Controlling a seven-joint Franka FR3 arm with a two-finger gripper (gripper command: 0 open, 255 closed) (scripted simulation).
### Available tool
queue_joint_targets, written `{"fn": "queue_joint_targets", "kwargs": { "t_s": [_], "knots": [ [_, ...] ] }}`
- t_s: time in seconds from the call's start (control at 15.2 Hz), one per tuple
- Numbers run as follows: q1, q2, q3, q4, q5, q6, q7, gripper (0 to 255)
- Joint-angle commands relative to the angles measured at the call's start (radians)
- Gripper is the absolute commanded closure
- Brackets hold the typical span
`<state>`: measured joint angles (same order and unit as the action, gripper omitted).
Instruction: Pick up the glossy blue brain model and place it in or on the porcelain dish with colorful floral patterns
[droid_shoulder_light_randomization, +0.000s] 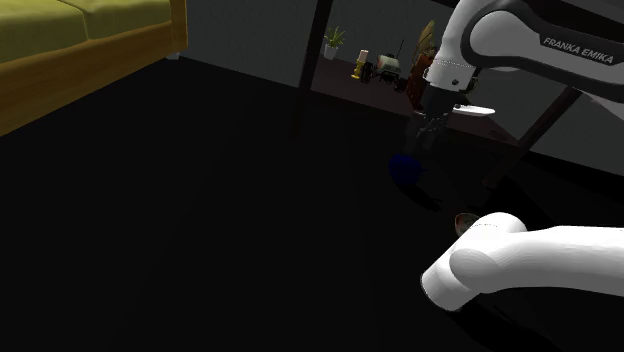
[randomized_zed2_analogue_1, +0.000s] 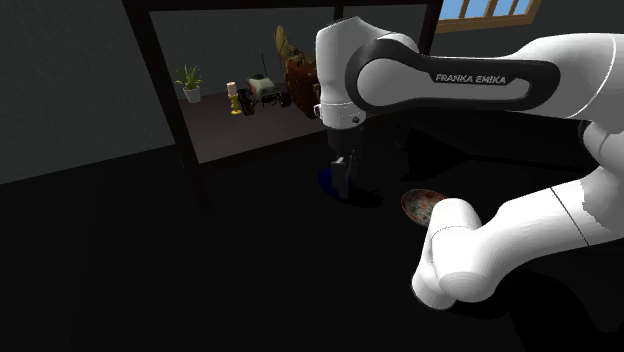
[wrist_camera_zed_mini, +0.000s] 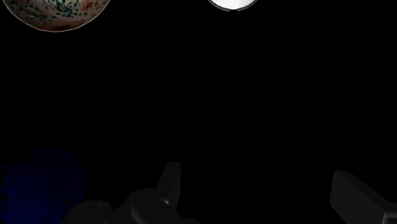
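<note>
Glossy blue brain model (droid_shoulder_light_randomization: 404, 168) on dark work surface (droid_shoulder_light_randomization: 200, 220), just beside black two-finger gripper (randomized_zed2_analogue_1: 343, 188), outside its fingers. Round floral-patterned dish (randomized_zed2_analogue_1: 422, 205) near it, toward second exterior view's right. Dark-framed low shelf (randomized_zed2_analogue_1: 250, 135) behind both, small potted plant (droid_shoulder_light_randomization: 333, 42) on it. Yellow sofa (droid_shoulder_light_randomization: 90, 40) at shoulder view's upper left.

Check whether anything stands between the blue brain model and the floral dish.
Nothing visible does. In the wrist view, only bare dark surface lies between the blue brain model and the floral dish. The open gripper hangs beside the model, not between the two.
</note>
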<state>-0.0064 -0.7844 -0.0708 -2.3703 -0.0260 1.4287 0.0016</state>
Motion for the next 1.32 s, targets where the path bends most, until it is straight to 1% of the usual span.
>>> {"fn": "queue_joint_targets", "kwargs": {
  "t_s": [0.0,0.33,0.59,0.92,1.25],
  "knots": [
    [0.0,0.0,0.0,0.0,0.0,0.0,0.0,0],
    [0.013,-0.006,-0.136,-0.05,-0.126,0.02,-0.26,0],
    [0.026,0.026,-0.248,-0.062,-0.228,0.056,-0.466,0],
    [0.051,0.112,-0.392,-0.043,-0.342,0.128,-0.72,0],
    [0.096,0.248,-0.537,0.01,-0.418,0.229,-0.971,0]
  ]
}}
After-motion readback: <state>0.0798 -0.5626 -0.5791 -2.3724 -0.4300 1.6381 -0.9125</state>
